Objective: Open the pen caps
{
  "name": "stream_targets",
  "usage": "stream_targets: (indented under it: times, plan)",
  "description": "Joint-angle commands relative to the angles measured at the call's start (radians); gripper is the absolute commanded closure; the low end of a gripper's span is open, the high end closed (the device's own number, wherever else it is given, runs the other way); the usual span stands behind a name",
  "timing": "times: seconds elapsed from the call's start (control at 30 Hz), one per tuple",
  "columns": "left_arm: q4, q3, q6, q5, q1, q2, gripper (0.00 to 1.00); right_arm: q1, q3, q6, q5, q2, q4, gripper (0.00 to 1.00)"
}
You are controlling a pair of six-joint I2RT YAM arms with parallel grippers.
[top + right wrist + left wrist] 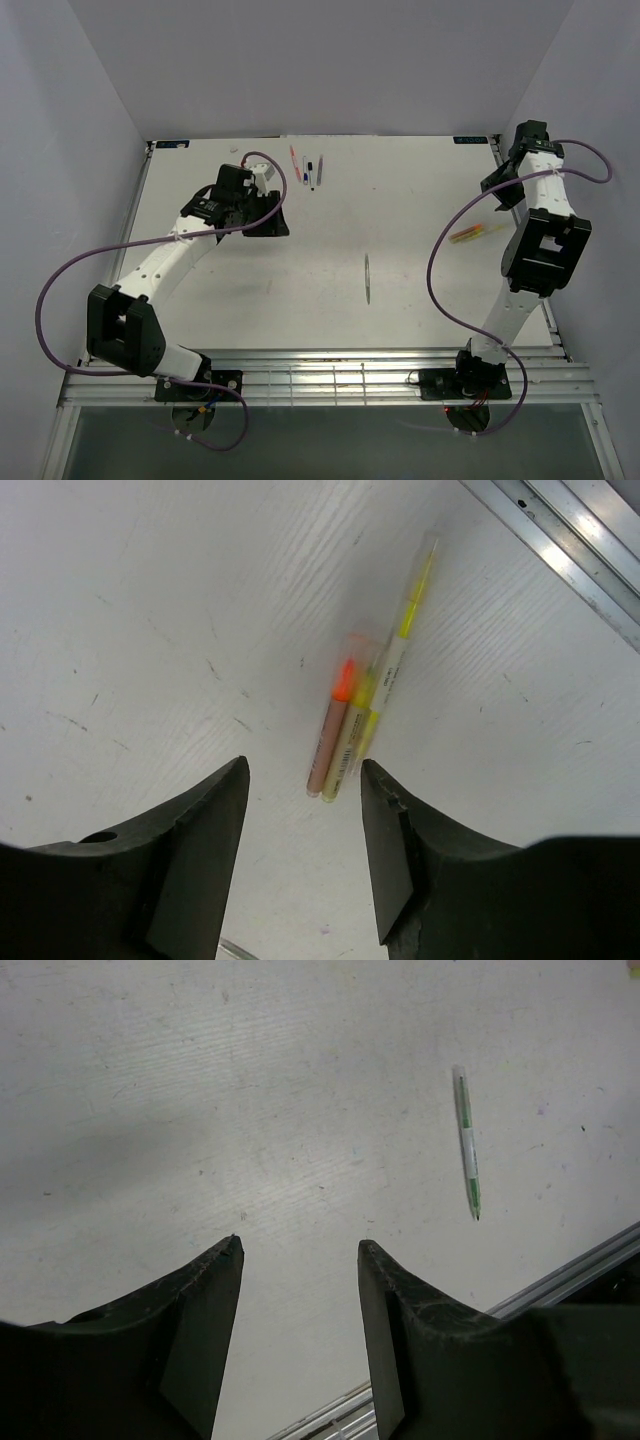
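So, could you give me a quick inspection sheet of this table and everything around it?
Surface: white table, scuffed and speckled.
Job's things: green pen lies alone mid-table. The orange and yellow pens are bunched together at the right. The pink and dark pens lie near the far edge. The pen caps are too small to tell whether on or off.
Clutter: nothing seen.
Grippers: left gripper is open and empty over bare table. The right gripper is open and empty just short of the orange and yellow pens.
Cables: a purple cable loops off each arm, clear of the pens.
Surroundings: plain pale walls, with metal rails along the near edge.
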Motion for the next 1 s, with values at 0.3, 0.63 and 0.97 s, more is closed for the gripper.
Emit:
stream_targets:
  times: [0.3,0.63,0.97]
  plan:
    - [0.058,-0.037,0.027,0.112,-0.005,0.006,0.4,-0.013,0.048,0.007,0.175,0.095,-0.042,0.44]
    - [0.076,-0.057,0.016,0.132,-0.005,0.031,0.4,-0.013,-0.048,0.055,0.25,0.085,0.08,0.44]
    - [0.087,-0.054,-0.015,0.158,-0.002,0.06,0.41,0.007,-0.091,0.141,0.396,0.075,0.071,0.44]
